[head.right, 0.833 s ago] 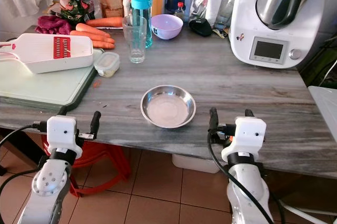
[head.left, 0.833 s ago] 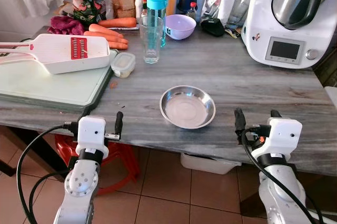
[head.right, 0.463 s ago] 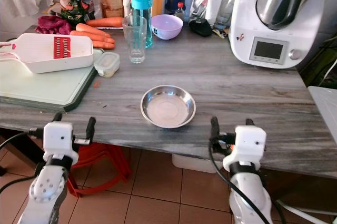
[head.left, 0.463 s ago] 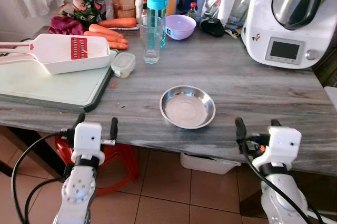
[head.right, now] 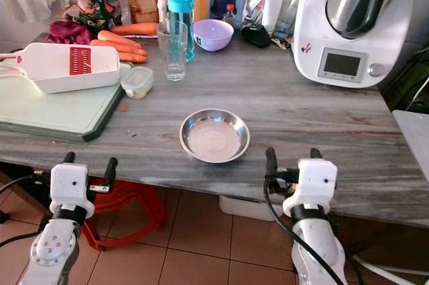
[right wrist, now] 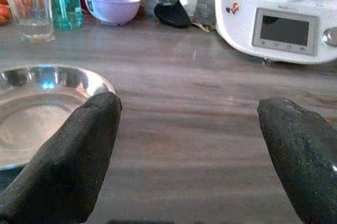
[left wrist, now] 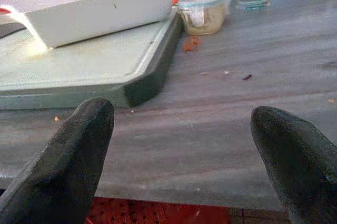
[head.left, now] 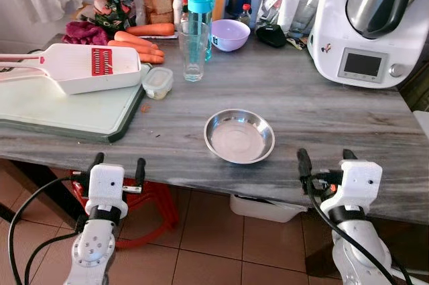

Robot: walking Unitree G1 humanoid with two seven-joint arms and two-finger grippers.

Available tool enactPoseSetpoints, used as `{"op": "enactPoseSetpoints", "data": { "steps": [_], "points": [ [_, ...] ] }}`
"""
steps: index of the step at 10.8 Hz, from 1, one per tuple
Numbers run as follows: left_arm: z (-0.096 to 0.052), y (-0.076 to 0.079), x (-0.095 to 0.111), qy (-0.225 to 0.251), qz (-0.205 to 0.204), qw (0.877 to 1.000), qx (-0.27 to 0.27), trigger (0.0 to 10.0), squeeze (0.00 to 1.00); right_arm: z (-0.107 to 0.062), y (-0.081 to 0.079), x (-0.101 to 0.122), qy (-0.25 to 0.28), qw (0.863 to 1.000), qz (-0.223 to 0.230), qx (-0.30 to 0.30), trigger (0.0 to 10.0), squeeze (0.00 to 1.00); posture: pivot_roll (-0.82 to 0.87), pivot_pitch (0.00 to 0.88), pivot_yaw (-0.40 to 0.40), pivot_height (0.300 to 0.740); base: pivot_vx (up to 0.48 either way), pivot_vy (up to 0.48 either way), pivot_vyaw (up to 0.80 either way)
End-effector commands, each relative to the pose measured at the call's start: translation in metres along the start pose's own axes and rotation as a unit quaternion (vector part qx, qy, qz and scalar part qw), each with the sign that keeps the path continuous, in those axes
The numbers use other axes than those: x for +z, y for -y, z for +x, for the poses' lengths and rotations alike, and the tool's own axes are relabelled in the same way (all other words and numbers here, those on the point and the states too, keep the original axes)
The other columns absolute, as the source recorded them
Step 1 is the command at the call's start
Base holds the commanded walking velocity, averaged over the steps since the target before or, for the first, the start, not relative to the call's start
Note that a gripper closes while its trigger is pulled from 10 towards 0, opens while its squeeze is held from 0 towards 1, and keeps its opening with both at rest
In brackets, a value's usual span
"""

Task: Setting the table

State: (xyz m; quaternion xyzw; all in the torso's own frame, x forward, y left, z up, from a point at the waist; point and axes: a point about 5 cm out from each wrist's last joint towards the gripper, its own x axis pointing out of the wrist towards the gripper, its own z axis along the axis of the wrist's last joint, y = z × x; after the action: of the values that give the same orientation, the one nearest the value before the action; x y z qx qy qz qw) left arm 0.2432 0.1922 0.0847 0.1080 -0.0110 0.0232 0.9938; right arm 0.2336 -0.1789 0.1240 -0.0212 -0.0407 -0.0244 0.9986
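In the left eye view, a grey wood-grain surface [head.left: 322, 104] is seen from above. A shallow steel bowl [head.left: 239, 136] is set near its front edge, about midway between the two arms, with nothing in it. Far left, a green cutting board [head.left: 60, 107] is laid flat, and a white slicer [head.left: 80, 67] with a red insert rests on it. Just right of the board stands a small lidded container [head.left: 157, 82]. Carrots [head.left: 137, 42] are piled at the far left; a clear glass [head.left: 192, 50] stands in front of a teal bottle [head.left: 200, 7], with a lilac bowl [head.left: 230, 33] to their right. A white kitchen machine [head.left: 369, 23] is placed at the far right. The left gripper [head.left: 118, 166] is held just in front of the surface edge, jaws apart and holding nothing. The right gripper [head.left: 325, 159] is held at the front edge, right of the steel bowl, jaws likewise spread and empty.

In the left wrist view, the board's dark corner, the slicer and the container are seen beyond two parted fingertips [left wrist: 68, 166].

In the right wrist view, the steel bowl's rim is seen just behind one black fingertip [right wrist: 73, 161], without visible contact; the kitchen machine stands far beyond the other.
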Motion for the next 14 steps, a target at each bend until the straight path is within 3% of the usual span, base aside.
{"op": "enactPoseSetpoints", "data": {
  "steps": [1, 7, 14],
  "points": [
    [0.004, 0.006, 0.005, 0.011, -0.001, 1.0, -0.013, 10.0, 0.0, 0.002, 0.0, 0.007, 0.013, 1.0, -0.004, 0.001, 10.0, 0.0, 0.06, 0.042, -0.044, 0.74, 0.0, 0.0, 0.0],
    [0.012, 0.02, 0.015, 0.026, -0.019, 0.999, -0.029, 10.0, 0.0, 0.004, 0.0, 0.009, 0.014, 1.0, 0.006, 0.007, 10.0, 0.0, 0.05, 0.058, -0.046, 0.74, 0.0, 0.0, -0.11],
    [0.018, 0.017, 0.021, 0.028, -0.02, 0.999, -0.024, 10.0, 0.0, 0.009, -0.009, 0.01, 0.019, 1.0, 0.012, 0.02, 10.0, 0.0, 0.06, 0.061, -0.038, 0.74, 0.0, 0.0, 0.0]
  ]
}}
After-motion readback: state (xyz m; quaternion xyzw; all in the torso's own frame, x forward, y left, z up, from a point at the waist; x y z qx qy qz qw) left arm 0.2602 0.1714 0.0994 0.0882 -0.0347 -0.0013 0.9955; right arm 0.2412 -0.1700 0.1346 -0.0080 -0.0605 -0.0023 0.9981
